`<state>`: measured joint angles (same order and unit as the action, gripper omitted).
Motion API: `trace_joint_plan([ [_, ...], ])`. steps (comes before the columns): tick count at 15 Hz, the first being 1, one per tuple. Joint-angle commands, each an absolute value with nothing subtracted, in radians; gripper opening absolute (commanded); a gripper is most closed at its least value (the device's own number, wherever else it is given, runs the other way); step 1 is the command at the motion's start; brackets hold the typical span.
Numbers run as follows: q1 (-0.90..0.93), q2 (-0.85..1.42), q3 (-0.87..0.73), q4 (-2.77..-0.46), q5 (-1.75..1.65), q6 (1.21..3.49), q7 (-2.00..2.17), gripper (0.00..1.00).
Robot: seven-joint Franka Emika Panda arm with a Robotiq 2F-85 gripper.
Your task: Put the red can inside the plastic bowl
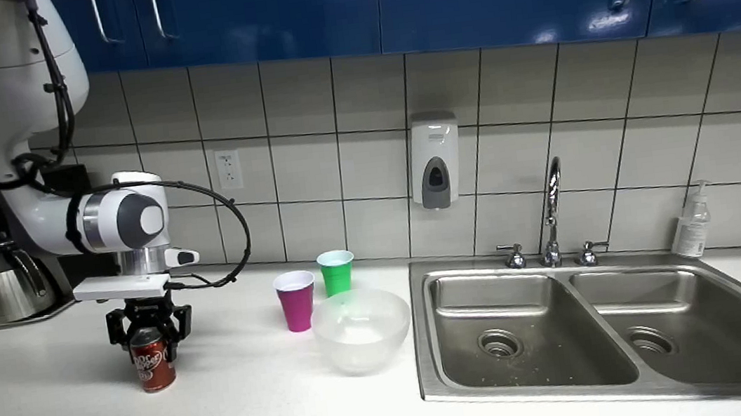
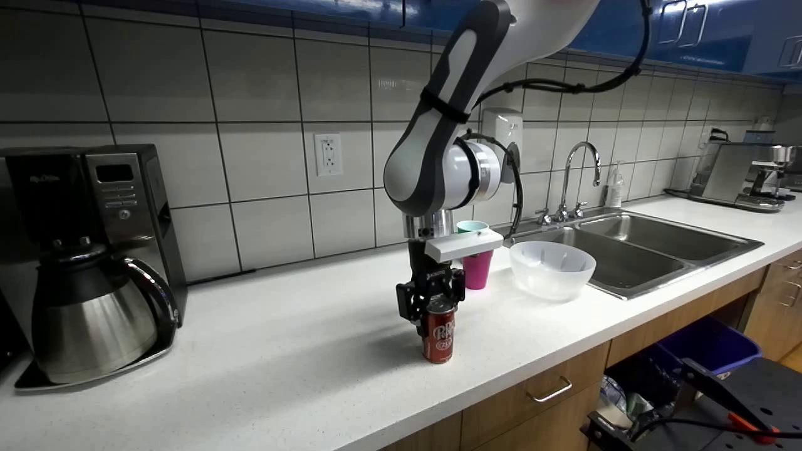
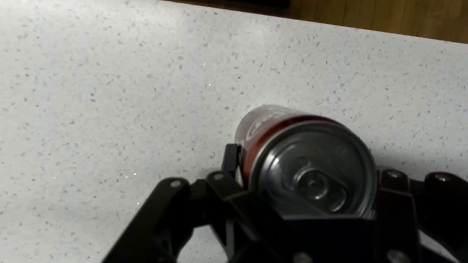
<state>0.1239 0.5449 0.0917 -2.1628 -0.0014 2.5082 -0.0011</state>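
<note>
Gripper (image 1: 152,355) straddles the red can (image 2: 440,335), jaws parted, close by its sides; whether they squeeze, I cannot tell. The can is upright, well left of the plastic bowl (image 1: 363,347).

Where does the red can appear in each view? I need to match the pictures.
In an exterior view: the red can, at the lower left.
In an exterior view: the red can, lower half, just right of centre.
Wrist view: the red can, right of centre, its top facing the camera.
Shared landmark: the pale countertop, visible around the can in all three.
</note>
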Motion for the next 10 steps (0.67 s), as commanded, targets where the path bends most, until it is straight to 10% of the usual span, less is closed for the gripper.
trace_joint_plan([
  [1,0.111,0.548,0.099,-2.144,0.003,2.488,-0.020,0.41],
  [10,0.161,0.456,0.083,-2.155,-0.029,2.429,0.036,0.41],
])
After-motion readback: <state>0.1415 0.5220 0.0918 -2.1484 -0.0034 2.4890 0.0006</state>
